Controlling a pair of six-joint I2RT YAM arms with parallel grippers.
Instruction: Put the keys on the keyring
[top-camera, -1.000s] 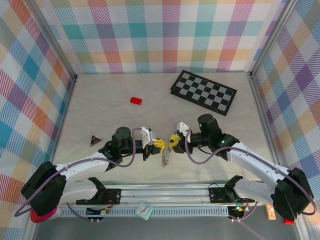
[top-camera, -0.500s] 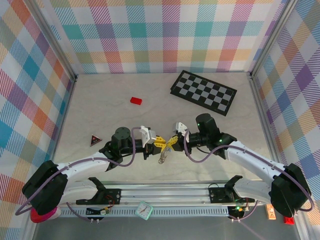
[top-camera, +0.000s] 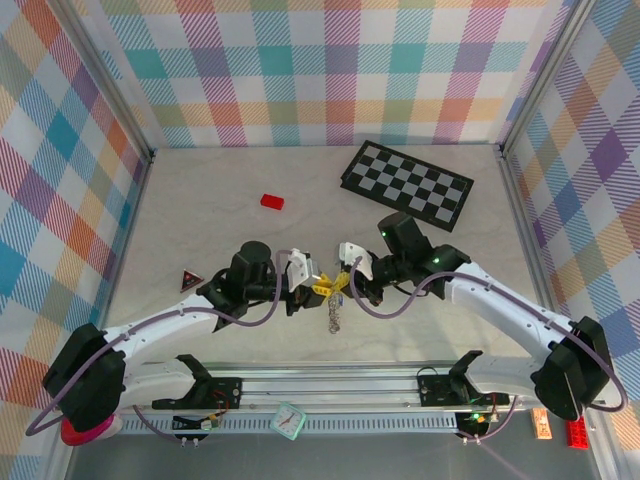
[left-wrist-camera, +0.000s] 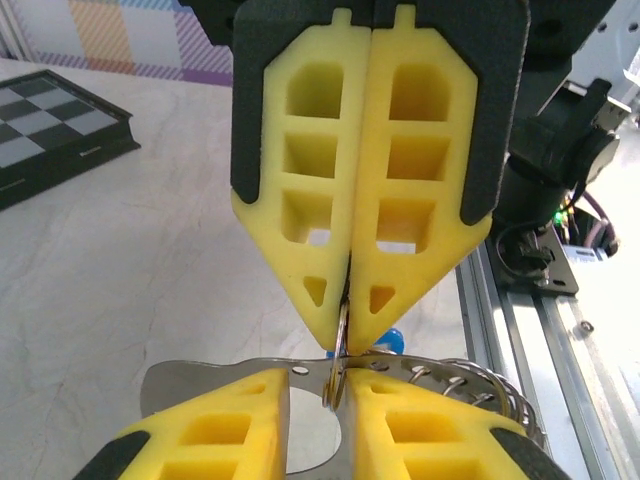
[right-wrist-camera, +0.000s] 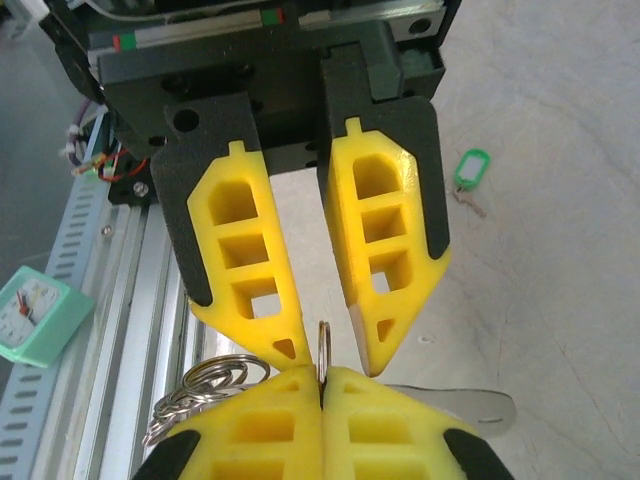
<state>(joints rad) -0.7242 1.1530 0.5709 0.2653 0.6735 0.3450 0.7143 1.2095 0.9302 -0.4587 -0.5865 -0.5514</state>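
**Keyring** (top-camera: 335, 313): thin silvery wire, several linked loops. It was held up in the air, well above the front middle of the counter (top-camera: 200, 230), between my two arms. One narrow loop stood edge-on at the top, and the rest dangled below it in a loose chain.

**Right end effector** (right-wrist-camera: 322, 376): yellow foam-like fingers with cut-out pockets, in black housings. I had it closed tight, pinching the upright loop of the keyring at the fingertips.

**Left end effector** (right-wrist-camera: 333, 356): same build, facing the right one tip to tip. I held it slightly parted. Its tips stood on either side of the same loop, with a gap on each side and no grip on anything.

**Green key** (right-wrist-camera: 470, 168): small, with a rounded mint-green plastic head and a short metal shank. It lay flat on the counter, apart from the keyring.

**Blue key** (left-wrist-camera: 393, 340): only a bit of rounded blue plastic showed, just behind the fingertips.

**Tab** (left-wrist-camera: 200, 378): flat and silvery with small round holes, just beside the loops. I could not tell whether it was attached.

**Counter:** pale, faintly veined, matte.

**Checkerboard** (top-camera: 407, 185): black and white, flat and rectangular, at the far right.

**Red block** (top-camera: 272, 201): small and rectangular, at the far centre-left.

**Triangular piece** (top-camera: 190, 281): black with a red mark, to the left.

**Clock** (top-camera: 288, 421): mint, square, below the front rail (top-camera: 330, 380).

**Walls** (top-camera: 320, 70): pastel plaid.
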